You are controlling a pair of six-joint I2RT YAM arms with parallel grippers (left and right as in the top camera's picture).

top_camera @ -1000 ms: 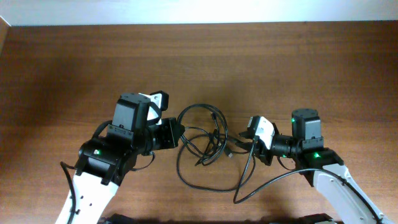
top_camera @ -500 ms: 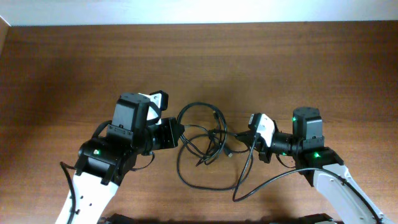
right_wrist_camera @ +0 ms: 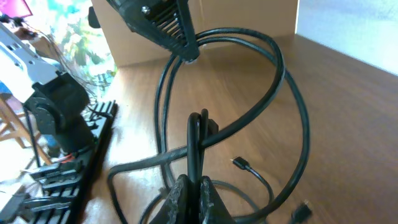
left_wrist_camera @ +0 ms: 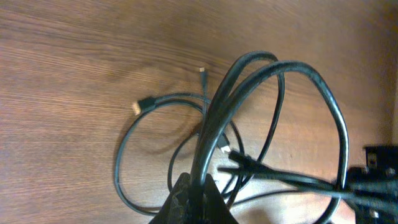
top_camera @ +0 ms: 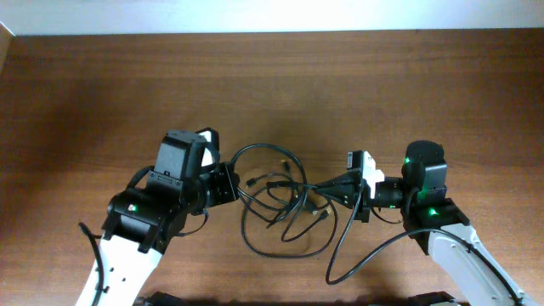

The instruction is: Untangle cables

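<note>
- Left gripper [left_wrist_camera: 196,190]: clamped on strands of the cables [top_camera: 280,208], which are raised off the surface [top_camera: 365,93].
- Right gripper [right_wrist_camera: 193,186]: clamped on a cable strand.
- Tangled loops hang between both grippers; a plug [left_wrist_camera: 144,106] rests on the surface beyond.

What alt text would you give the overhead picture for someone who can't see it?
The left gripper and right gripper, facing each other, hold a tangle of thin black cables between them over a brown wooden table.
</note>
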